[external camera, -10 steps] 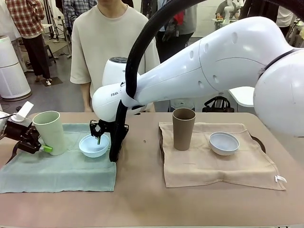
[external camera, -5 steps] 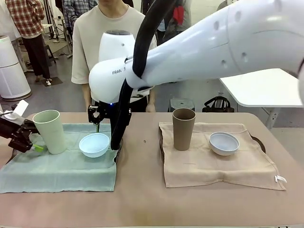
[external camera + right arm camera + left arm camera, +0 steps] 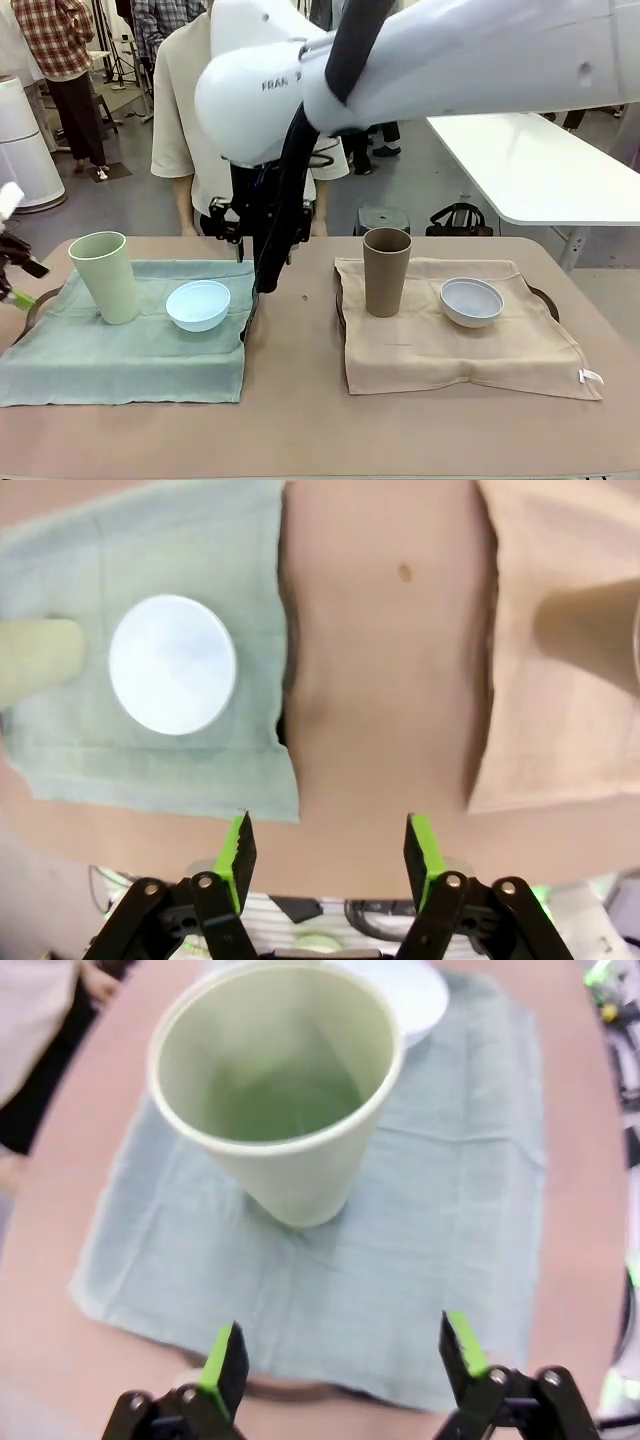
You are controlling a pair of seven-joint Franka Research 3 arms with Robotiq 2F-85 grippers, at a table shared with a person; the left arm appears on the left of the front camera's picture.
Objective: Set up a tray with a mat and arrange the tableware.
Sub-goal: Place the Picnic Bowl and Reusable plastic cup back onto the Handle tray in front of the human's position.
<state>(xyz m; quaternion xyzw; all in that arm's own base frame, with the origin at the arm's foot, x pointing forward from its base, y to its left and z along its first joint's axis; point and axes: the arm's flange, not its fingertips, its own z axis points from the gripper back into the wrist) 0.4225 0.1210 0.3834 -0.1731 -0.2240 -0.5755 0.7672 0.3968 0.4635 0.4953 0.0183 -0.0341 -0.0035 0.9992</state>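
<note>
While both my end effectors hang open and empty, the pale green cup (image 3: 104, 276) and light blue bowl (image 3: 198, 305) sit on the green mat (image 3: 120, 365), brown cup (image 3: 386, 270) and bluish-white bowl (image 3: 471, 301) on the beige mat (image 3: 460, 350). Arrangement looks done. My left wrist view peers into the green cup; it's empty.

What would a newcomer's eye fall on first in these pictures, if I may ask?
Probably the big white right arm sweeping across the top of the front view, its end effector hanging open above the table's far edge. Below it lie two matching settings: a pale green cup and light blue bowl on a green mat at left, a brown cup and bluish-white bowl on a beige mat at right.
</note>
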